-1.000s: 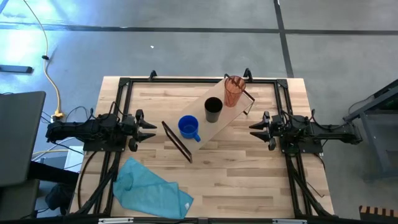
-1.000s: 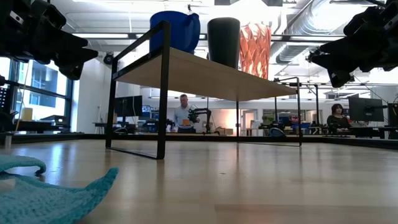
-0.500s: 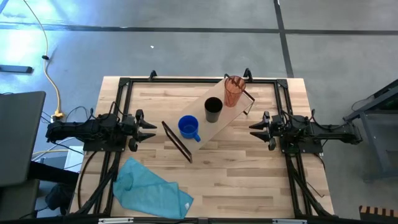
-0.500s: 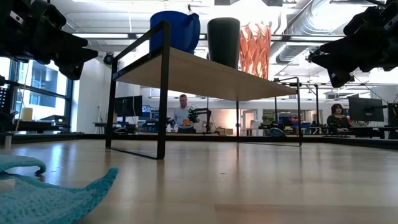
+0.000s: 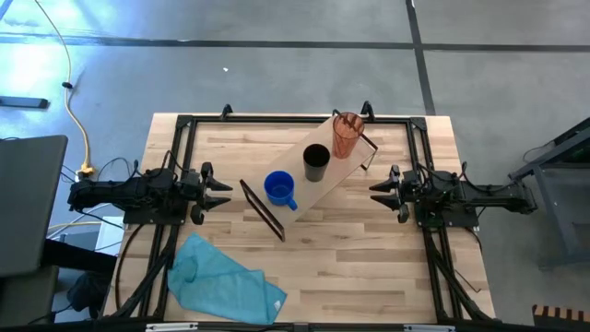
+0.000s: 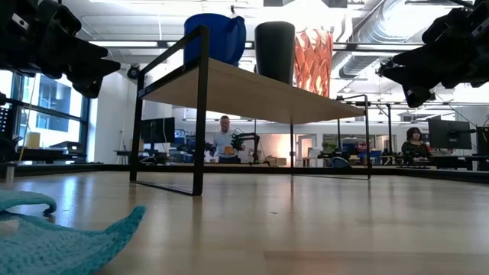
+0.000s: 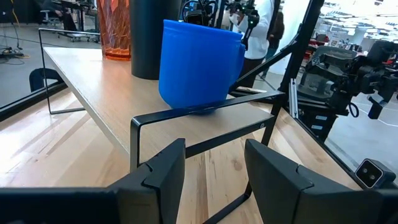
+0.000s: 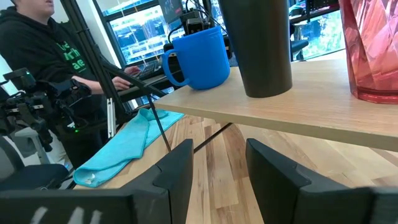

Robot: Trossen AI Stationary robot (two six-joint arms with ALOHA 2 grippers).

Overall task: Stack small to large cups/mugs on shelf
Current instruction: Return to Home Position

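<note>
The light-wood shelf (image 5: 309, 184) stands slantwise on the table on black end frames. On its board, in a row, stand the blue mug (image 5: 280, 188) nearest the left arm, the black cup (image 5: 315, 160) in the middle, and the orange ribbed tumbler (image 5: 347, 134) at the far-right end. All three rest upright on their bases. My left gripper (image 5: 221, 191) hovers open to the left of the shelf, facing the blue mug (image 7: 200, 65). My right gripper (image 5: 378, 191) hovers open to the right of the shelf, facing the black cup (image 8: 256, 45) and the tumbler (image 8: 371, 46).
A teal cloth (image 5: 224, 283) lies crumpled at the table's near-left corner. Bare tabletop (image 5: 359, 267) spreads in front of the shelf toward the near edge. A person (image 8: 43, 68) stands beyond the table in the right wrist view; others show far off in the low view.
</note>
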